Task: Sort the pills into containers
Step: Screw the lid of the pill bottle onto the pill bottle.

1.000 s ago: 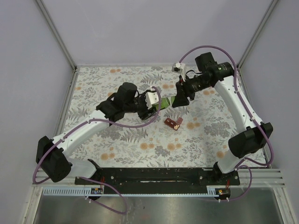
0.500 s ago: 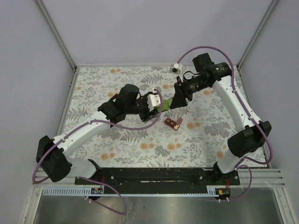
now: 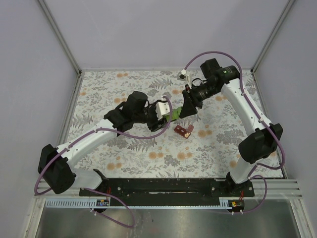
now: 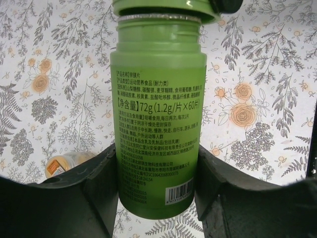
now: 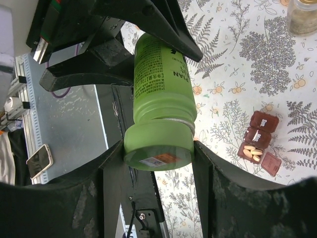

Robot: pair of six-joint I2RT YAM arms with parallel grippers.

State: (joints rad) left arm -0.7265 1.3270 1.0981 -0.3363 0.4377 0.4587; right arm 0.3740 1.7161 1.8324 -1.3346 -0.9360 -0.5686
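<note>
The green bottle hangs in the air over the cloth, held between both arms. My left gripper is shut on the lower body of the green bottle, one finger on each side. My right gripper is shut on the bottle's green cap, which sits at the neck with a thin gap showing under the cap. The dark-red pill box lies on the cloth with one lid open, showing pale pills. In the top view the pill box lies just in front of the grippers.
A small pale-and-orange bottle stands upright on the flowered cloth below the left gripper. A jar with a pale lid stands further off. Grey walls close in the table on three sides.
The right arm has shifted a little to the left and front, turning at the wrist with the cap. Both grips are unchanged.
</note>
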